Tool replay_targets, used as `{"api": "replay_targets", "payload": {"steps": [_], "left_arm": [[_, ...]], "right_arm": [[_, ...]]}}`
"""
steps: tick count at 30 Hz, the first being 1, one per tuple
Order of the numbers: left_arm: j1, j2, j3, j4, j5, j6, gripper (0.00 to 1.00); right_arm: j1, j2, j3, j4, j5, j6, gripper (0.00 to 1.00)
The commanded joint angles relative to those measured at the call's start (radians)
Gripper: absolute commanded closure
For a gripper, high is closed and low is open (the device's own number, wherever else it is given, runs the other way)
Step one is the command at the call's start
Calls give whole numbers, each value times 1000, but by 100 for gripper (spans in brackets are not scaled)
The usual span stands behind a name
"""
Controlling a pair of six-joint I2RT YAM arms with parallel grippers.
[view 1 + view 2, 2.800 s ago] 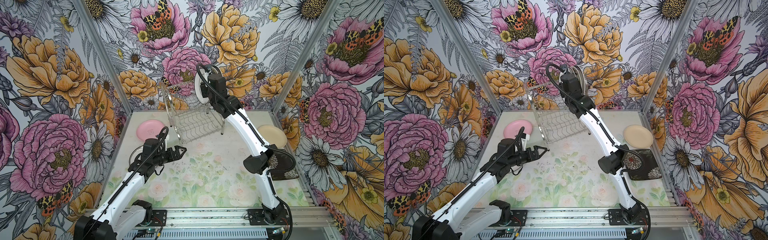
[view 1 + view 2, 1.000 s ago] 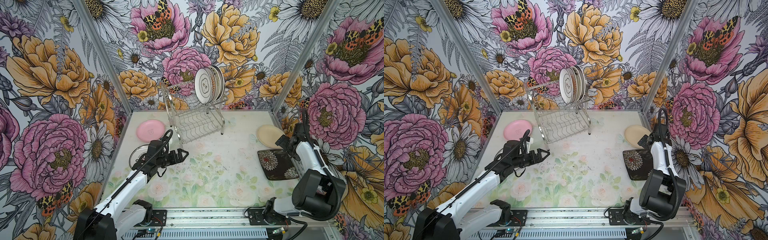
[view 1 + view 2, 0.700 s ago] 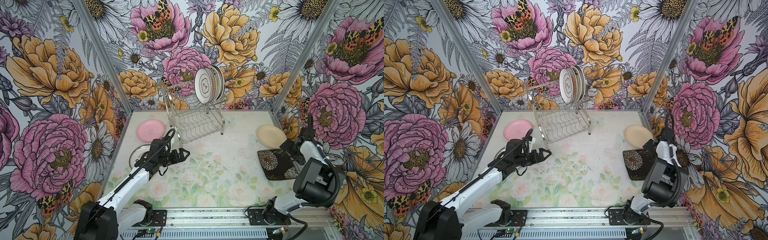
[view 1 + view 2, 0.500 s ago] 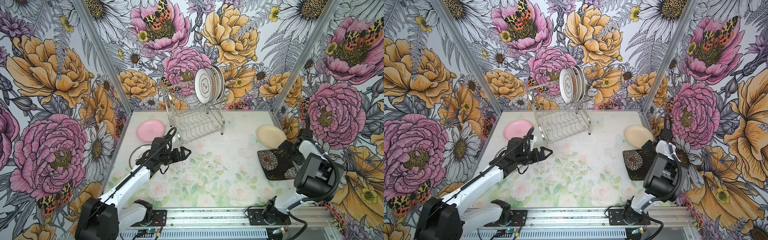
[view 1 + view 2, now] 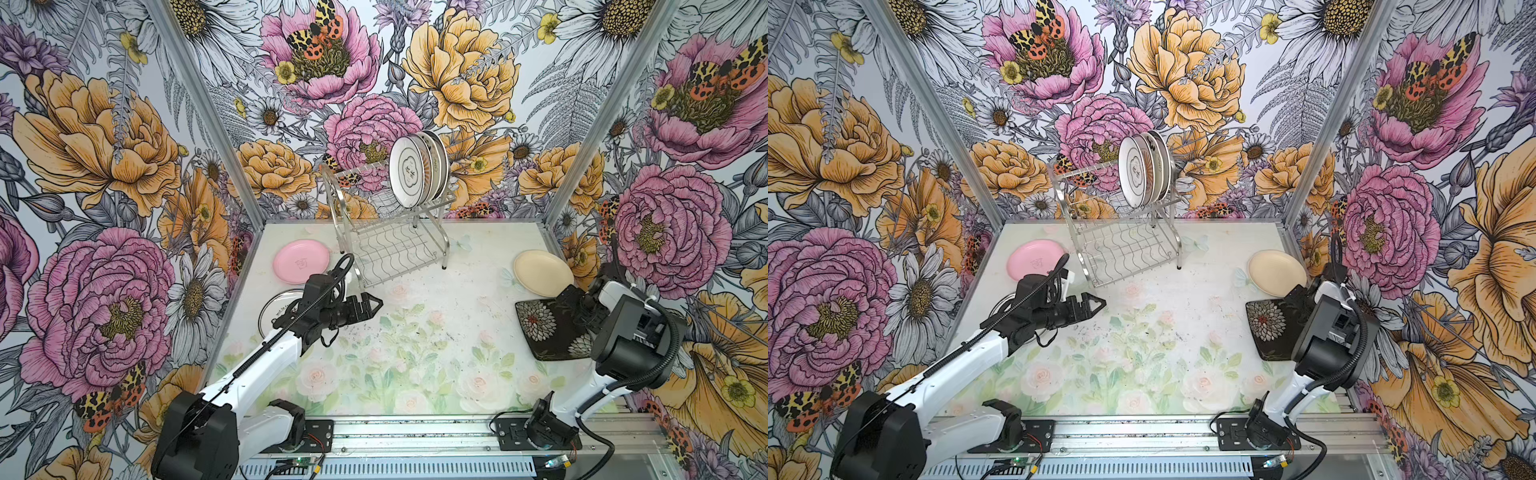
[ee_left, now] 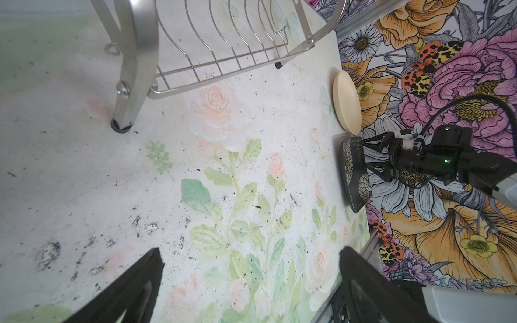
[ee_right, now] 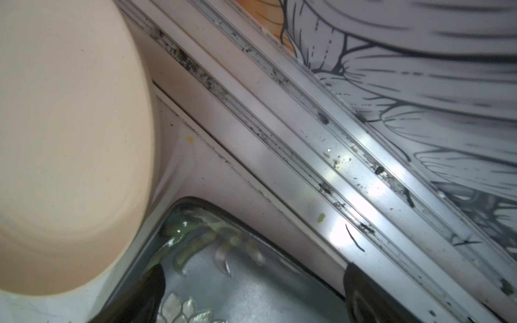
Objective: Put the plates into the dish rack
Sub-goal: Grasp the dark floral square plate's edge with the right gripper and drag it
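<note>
Cannot read print on white plates (image 5: pixel 409 172) standing in dish rack (image 5: pixel 392 251) top tier. Found pink plate (image 5: pixel 300 262), cream plate (image 5: pixel 540 272), dark square plate (image 5: pixel 540 328) flat on scuffed rose-print tabletop (image 5: pixel 415 361), floral wallpaper (image 5: pixel 104 145) around. Noted left gripper (image 5: pixel 371 304) wide open, empty; right gripper (image 6: pixel 364 156) wide open at dark square plate's corner, gripping nothing.

Three walls (image 5: pixel 552 95) are covered with big pink, orange and white flowers (image 5: pixel 95 137) and spotted butterflies (image 5: pixel 316 39). The table top (image 5: pixel 415 332) is pale, with roses and green leaves on it and little dark specks. A metal rail (image 5: pixel 415 434) runs along its front edge, and metal posts (image 5: pixel 208 112) stand in the back corners.
</note>
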Motion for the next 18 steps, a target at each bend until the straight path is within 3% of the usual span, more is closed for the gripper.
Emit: {"api": "replay_targets", "payload": {"steps": [1, 18], "left_arm": [[-6, 14, 28, 34, -5, 7, 1], [-5, 22, -4, 79, 11, 1, 2]], "right_arm": [[6, -5, 16, 14, -71, -16, 1], [189, -140, -182, 0, -176, 78, 1]]}}
